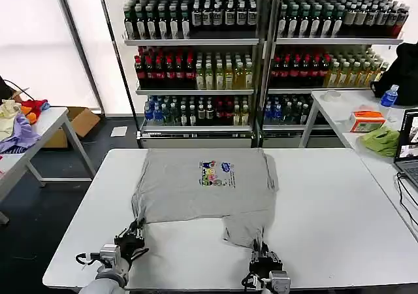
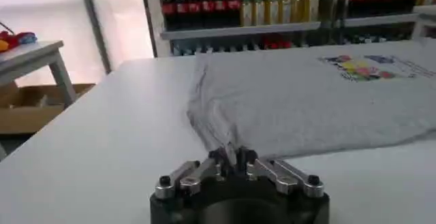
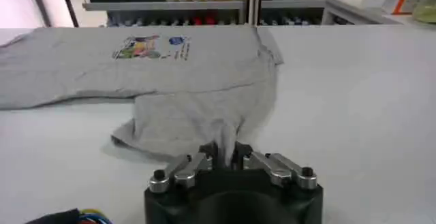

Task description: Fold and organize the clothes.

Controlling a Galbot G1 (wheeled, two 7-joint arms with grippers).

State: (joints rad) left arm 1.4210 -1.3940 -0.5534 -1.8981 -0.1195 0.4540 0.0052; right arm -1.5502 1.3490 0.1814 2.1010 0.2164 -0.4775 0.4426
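A light grey shirt [image 1: 206,186] with a small multicoloured chest print [image 1: 216,173] lies spread on the white table [image 1: 326,202]. Its near edge is pulled toward me at two corners. My left gripper [image 1: 135,230] is shut on the shirt's near left corner, with a pinch of grey cloth [image 2: 231,154] showing between the jaws. At the near right, my right gripper [image 1: 259,249] is shut on a bunched flap of the shirt [image 3: 204,120], the fabric rising from between its jaws. The print [image 3: 151,46] shows farther off in the right wrist view.
Drink shelves [image 1: 196,59] stand behind the table. A side table at the right carries a lime-green cloth [image 1: 382,140], an orange box [image 1: 366,119], a water bottle [image 1: 389,96] and a laptop [image 1: 409,144]. On the left side table lies a lavender, yellow and red fabric heap [image 1: 19,121].
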